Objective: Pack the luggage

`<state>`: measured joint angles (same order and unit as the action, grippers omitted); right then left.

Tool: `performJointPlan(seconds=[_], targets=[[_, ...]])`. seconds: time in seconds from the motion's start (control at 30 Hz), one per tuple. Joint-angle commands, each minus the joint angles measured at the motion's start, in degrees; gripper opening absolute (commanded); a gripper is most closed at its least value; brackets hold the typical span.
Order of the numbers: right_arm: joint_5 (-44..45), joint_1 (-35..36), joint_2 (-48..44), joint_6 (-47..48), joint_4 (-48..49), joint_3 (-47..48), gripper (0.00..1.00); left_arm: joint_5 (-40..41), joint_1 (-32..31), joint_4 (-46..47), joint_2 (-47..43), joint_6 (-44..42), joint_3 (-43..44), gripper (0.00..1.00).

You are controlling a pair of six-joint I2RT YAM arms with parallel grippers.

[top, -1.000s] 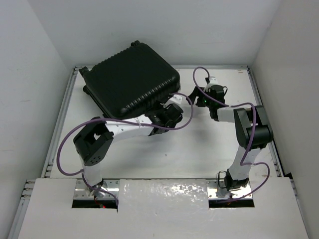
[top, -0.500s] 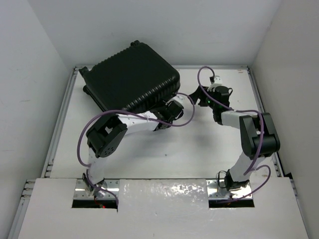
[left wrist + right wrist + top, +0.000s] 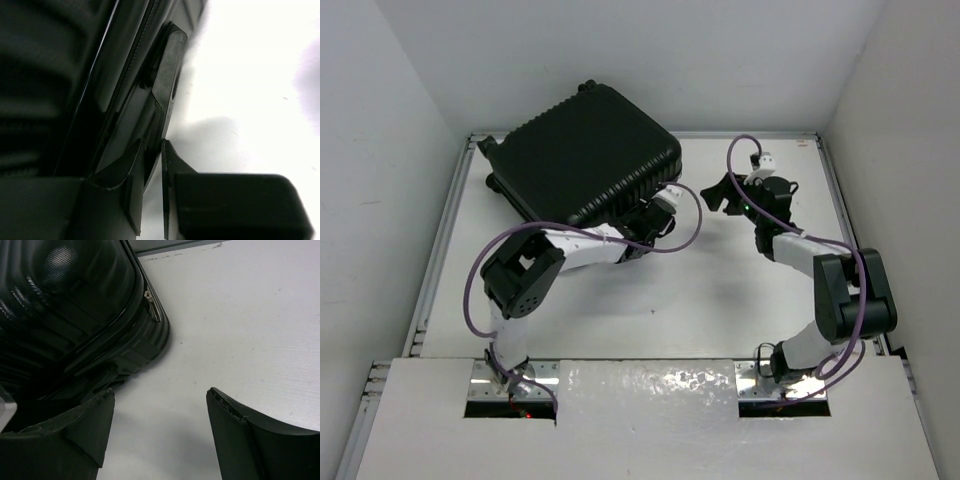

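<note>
Left arm (image 3: 570, 245), right arm (image 3: 798, 248): white links, black joint housings. Purple cable (image 3: 470, 290) loops along each. Small green light near right wrist. Left fingers (image 3: 131, 200), right fingers (image 3: 75, 432) matte black wedges, edges chipped.

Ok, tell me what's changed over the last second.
The left gripper pushed farther away and slightly left, in against the near right corner of the suitcase. The right gripper shifted slightly right as its elbow swung right and nearer. The left gripper closed on the suitcase's edge. The suitcase stayed closed in place, and the right gripper stayed open.
</note>
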<state>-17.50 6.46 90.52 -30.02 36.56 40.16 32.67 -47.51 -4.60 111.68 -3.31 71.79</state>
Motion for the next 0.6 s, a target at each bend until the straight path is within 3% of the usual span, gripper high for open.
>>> performJointPlan(seconds=[0.0, 0.23, 0.43, 0.5, 0.57], targets=[[-1.66, -0.31, -3.5, -0.3, -0.78, -0.87, 0.72, -14.02, -0.83, -4.45, -2.49, 9.98, -7.26, 0.0], [-2.63, -0.04, -5.26, -0.92, -3.68, -2.37, 0.72, -12.46, -1.1, -12.08, -15.33, 27.46, -20.98, 0.0], [0.45, 1.71, -9.48, 0.23, -11.75, -2.28, 0.73, 7.13, -1.01, -28.36, -27.29, 50.04, -27.13, 0.0], [4.13, 2.07, -10.97, 0.49, -16.75, -1.06, 0.87, 11.0, -0.92, -35.63, -30.36, 57.93, -27.84, 0.06], [6.32, 2.07, -11.42, 0.84, -20.02, 0.52, 0.99, 10.23, -1.36, -36.88, -33.0, 58.6, -28.37, 0.24]])
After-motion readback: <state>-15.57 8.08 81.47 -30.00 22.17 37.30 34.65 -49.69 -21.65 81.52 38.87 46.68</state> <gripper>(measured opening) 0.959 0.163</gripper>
